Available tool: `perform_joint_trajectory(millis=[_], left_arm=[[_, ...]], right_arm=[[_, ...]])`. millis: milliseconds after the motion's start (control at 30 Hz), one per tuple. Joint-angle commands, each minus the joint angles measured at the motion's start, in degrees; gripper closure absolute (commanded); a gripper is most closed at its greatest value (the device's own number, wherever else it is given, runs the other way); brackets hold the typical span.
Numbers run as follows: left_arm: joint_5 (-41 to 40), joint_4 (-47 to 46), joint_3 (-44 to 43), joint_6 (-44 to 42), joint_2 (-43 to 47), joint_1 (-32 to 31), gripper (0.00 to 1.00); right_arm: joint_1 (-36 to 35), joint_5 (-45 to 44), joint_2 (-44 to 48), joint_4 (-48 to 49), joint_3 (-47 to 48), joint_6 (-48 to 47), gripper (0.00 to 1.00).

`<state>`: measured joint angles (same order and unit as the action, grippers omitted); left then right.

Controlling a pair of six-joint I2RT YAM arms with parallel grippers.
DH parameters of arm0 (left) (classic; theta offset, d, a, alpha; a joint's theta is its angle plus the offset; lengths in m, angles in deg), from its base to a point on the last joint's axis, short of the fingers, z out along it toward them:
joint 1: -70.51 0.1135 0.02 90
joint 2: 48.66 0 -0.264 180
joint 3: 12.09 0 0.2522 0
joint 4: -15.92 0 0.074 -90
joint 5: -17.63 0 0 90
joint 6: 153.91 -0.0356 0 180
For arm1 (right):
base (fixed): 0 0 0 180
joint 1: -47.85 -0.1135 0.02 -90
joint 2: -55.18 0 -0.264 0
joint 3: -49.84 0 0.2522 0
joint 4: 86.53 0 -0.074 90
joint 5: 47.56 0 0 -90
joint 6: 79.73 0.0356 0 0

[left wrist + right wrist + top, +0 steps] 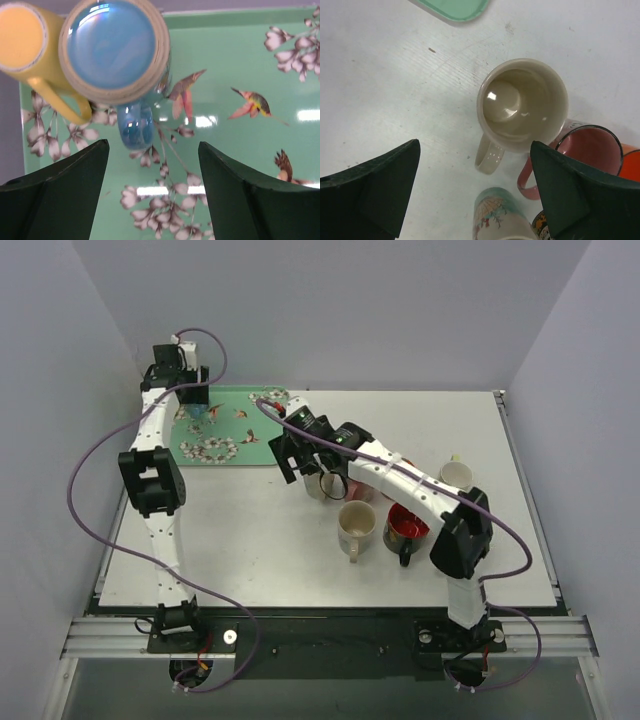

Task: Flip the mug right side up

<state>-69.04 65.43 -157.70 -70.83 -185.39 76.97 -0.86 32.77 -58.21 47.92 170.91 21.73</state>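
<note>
Your left claw [152, 146] hangs spread wide over the green tray [240, 45], pinching nothing. Just ahead of its fingers the blue mug [112, 47] stands upside down on the tray, base up, handle toward the claw. A yellow mug [22, 35], also inverted, sits just beside it. Your right claw [475, 145] is spread too, above an upright cream mug [522, 102].

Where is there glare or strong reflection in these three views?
Left wrist view: white glare patches on the green tray and a sheen on the upturned base of the blue mug. Right wrist view: small bright spots inside the cream mug. Top view: even light, no glare.
</note>
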Motion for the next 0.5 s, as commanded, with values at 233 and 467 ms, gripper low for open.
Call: perform_joint_trajectory(millis=[233, 467], left_arm=[[-11.6, -2.3, -13.1, 8.2, -11.4, -0.7, 0.19], [-6.2, -5.8, -13.9, 1.7, -14.2, -1.7, 0.47]], right_arm=[[-6.3, -6.7, 15.4, 2.4, -7.5, -3.3, 0.14], [-8.2, -10.5, 19.2, 2.9, -9.4, -4.6, 0.14]])
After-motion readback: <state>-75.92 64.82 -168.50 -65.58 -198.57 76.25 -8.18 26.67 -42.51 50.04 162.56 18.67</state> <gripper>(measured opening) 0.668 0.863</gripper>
